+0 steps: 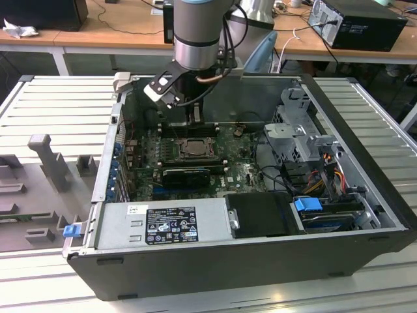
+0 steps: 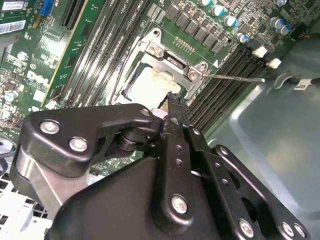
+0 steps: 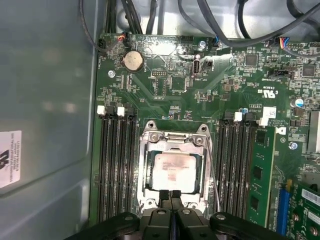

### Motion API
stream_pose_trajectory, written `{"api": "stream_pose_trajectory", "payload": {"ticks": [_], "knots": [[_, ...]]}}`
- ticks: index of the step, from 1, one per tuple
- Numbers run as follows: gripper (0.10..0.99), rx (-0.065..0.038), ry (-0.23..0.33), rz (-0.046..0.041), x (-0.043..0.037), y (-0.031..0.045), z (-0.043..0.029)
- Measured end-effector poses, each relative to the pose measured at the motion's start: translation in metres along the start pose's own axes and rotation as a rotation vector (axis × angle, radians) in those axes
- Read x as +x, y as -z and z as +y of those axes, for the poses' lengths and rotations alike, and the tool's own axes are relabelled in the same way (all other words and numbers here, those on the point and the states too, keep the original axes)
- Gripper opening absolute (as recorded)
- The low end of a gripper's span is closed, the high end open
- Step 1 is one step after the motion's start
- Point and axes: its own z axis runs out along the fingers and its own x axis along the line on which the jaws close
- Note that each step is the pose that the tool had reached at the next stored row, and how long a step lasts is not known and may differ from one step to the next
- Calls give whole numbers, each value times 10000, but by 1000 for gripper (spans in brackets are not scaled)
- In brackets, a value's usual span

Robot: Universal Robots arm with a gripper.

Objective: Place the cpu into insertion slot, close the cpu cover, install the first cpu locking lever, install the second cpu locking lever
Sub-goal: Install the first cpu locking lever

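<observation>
Pale, smudged square cpu

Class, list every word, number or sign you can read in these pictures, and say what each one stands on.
Nothing can be quoted; every print is too small or blurred.
black label on the power supply: too small to read.
small white sticker beside it: too small to read.
large white sticker on the case wall: blurred.
white label on the motherboard: too small to read.
cable tag: unreadable.
</observation>
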Motion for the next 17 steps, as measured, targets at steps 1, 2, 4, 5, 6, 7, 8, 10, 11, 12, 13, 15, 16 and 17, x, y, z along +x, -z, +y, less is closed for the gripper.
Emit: {"api": "stream_pose_trajectory", "payload": {"ticks": [1,2,4,5,6,7,8,10,11,12,13,15,16,17], "knots": [[106,-2,0,1,2,36,0],[106,-1,0,1,5,72,0],[106,-1,-1,0,11,168,-1],[106,-1,-1,1,13,194,-1],[106,-1,0,1,14,210,-1],[106,-1,-1,1,15,230,-1],[106,-1,0,0,17,253,-1],[106,0,0,0,20,311,-1],[106,0,-1,1,22,332,-1],[106,-1,0,0,25,378,-1],[106,-1,-1,0,27,411,-2],[106,-1,-1,1,32,495,-2],[106,-1,0,1,35,532,-2],[106,-1,-1,1,37,560,-2]]}}
